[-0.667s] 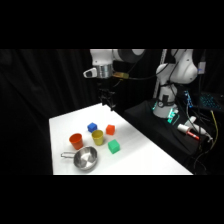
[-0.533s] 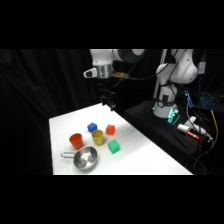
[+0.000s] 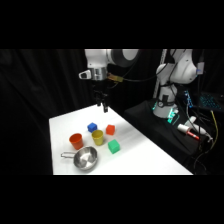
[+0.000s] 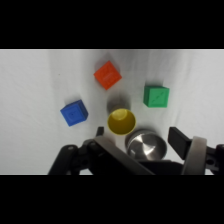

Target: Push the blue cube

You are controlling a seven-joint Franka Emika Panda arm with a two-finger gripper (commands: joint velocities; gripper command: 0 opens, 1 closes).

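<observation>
Blue cube (image 4: 74, 112) — bare table (image 4: 30, 90) alongside

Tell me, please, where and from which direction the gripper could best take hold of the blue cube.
Judging by its pose, come straight down from above and close on two opposite flat side faces of the blue cube. It lies flat on the table with bare table all round it; the yellow cup is its nearest neighbour.

No text, label, brand, number or sign can be read in either view. The blue cube (image 4: 74, 112), the red cube (image 4: 107, 75) and the green cube (image 4: 156, 95) show faintly patterned faces with nothing legible, and the yellow cup (image 4: 121, 121), the metal bowl (image 4: 146, 145) and the white counter (image 3: 145, 155) carry no legible markings.
</observation>
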